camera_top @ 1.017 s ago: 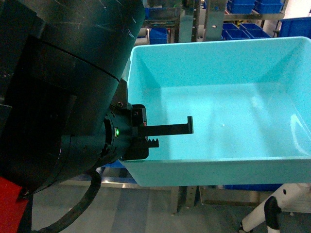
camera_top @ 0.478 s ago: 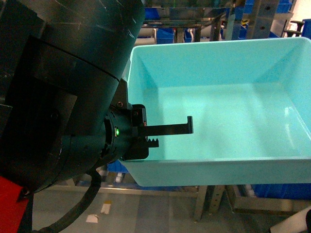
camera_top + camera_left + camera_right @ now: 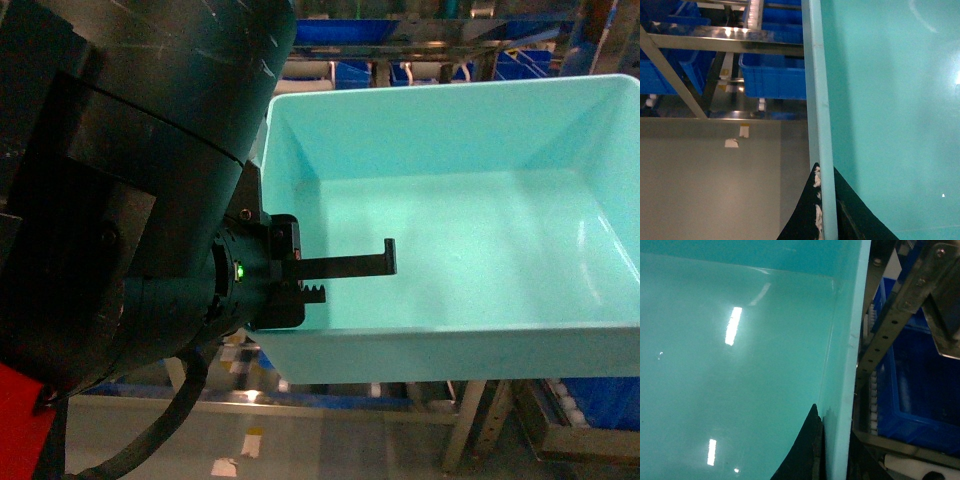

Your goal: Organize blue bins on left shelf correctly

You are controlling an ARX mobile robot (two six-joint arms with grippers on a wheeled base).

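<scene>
The left gripper (image 3: 330, 275) is clamped on the left wall of the turquoise bin (image 3: 450, 240): in the head view one black finger (image 3: 350, 265) reaches inside the tub while the toothed one sits lower at the rim, and the left wrist view shows the thin rim (image 3: 820, 125) running straight down between the two dark jaw tips. The right gripper (image 3: 832, 455) does the same on the opposite wall, its dark fingers straddling the pale edge on both sides, so it too is pinching the bin. Holding the two short walls at once looks like the reason the tub rides level and steady, open side up and empty, raised clear of the floor (image 3: 715, 180) rather than resting on anything.

Outward from the tub, the left arm's bulky black housing (image 3: 130, 180) fills the left of the head view. Beyond and below the bin stand steel shelf rails (image 3: 725, 37) carrying dark blue crates (image 3: 772, 75), and the right wrist view shows a perforated steel post (image 3: 890, 325) and another dark blue crate (image 3: 925, 385) just beside the bin's right wall. My reading is that the bin is being carried toward a tier of the rack and is not yet set down; which tier it is meant for cannot be told
</scene>
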